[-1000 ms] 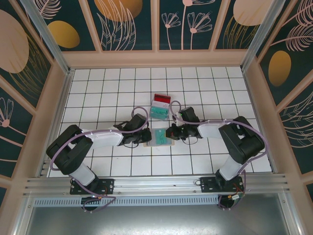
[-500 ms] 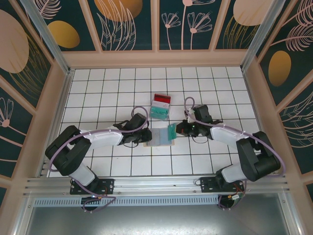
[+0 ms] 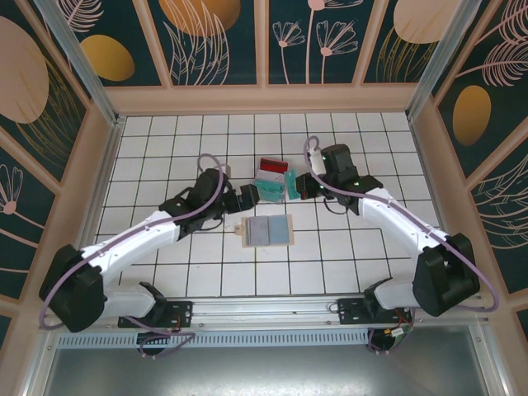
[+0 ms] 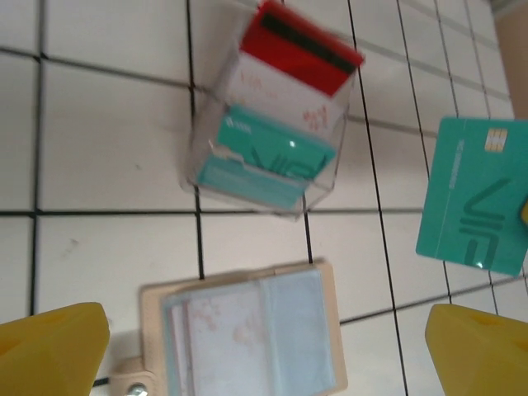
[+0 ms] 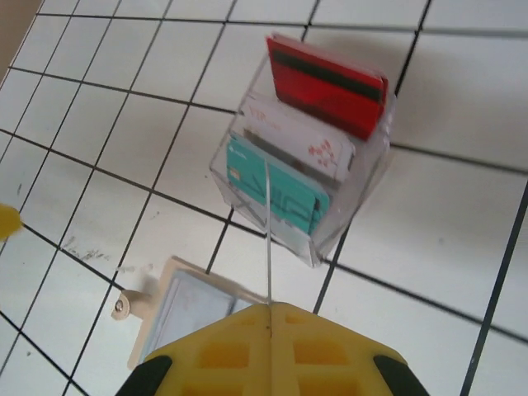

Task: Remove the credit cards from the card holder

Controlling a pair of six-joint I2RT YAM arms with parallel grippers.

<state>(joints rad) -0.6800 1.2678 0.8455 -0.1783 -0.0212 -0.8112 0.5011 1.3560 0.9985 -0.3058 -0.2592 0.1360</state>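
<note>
Lighting's bright and even from overhead, so the white tiled surface (image 3: 165,272) looks nearly washed out and the arms throw only soft, faint shadows. The top view's sharp. The left wrist shot is smeary around the red card (image 4: 301,45), and the yellow fingers (image 4: 49,351) up close are totally out of focus.

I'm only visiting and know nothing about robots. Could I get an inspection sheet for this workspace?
Surface: white tiled table.
Job's things: card holder lies open, flat; teal card held in the air; more cards stand in a clear box.
Clutter: nothing seen.
Grippers: left gripper open, holding nothing; right gripper shut on the teal card.
Cables: purple cables loop along both arms, off the cards.
Surroundings: leaf-patterned walls; metal rail at the near edge.
</note>
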